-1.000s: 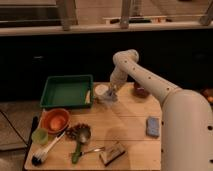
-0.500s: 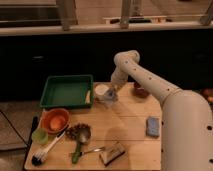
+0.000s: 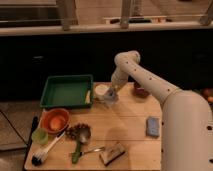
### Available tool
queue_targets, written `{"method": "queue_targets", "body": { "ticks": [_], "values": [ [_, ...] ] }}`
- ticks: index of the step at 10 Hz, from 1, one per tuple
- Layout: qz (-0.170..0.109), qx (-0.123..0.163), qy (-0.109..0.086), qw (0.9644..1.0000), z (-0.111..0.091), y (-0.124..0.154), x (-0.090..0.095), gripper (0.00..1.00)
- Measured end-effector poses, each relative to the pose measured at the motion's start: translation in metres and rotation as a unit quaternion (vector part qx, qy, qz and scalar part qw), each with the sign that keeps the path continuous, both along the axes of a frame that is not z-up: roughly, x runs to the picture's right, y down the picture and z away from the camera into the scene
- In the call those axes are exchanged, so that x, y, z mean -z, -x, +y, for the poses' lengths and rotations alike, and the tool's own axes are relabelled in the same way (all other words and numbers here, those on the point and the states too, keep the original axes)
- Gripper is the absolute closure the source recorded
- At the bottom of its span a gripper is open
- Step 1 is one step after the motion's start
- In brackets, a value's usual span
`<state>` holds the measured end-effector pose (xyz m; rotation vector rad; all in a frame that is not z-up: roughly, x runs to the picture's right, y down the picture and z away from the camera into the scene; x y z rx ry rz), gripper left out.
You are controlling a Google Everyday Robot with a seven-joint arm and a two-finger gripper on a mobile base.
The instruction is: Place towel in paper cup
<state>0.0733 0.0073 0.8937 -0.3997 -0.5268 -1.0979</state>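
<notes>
A white paper cup [image 3: 101, 91] stands on the wooden table [image 3: 125, 125] just right of the green tray. My gripper [image 3: 111, 95] hangs right beside the cup, at its right rim, at the end of the white arm that reaches in from the right. A pale bit of something shows at the gripper, possibly the towel, but I cannot tell it apart from the cup and fingers.
A green tray [image 3: 66, 92] sits at the back left. An orange bowl [image 3: 55, 120], a small green cup [image 3: 39, 136], a brush [image 3: 46, 150] and a ladle [image 3: 80, 137] lie at the front left. A blue sponge [image 3: 152, 126] lies right; a dark red bowl [image 3: 140, 91] sits behind.
</notes>
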Motion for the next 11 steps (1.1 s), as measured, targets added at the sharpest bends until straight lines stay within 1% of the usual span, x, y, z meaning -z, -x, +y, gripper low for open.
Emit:
{"method": "queue_targets", "body": {
  "ticks": [2, 6, 9, 11],
  "values": [
    [-0.007, 0.01, 0.001, 0.9999, -0.002, 0.005, 0.008, 0.97],
    [-0.022, 0.04, -0.002, 0.999, -0.01, 0.021, 0.027, 0.97],
    [-0.03, 0.063, -0.002, 0.9976, -0.014, 0.035, 0.036, 0.97],
    [-0.036, 0.081, -0.001, 0.9961, -0.018, 0.052, 0.037, 0.97]
  ]
}}
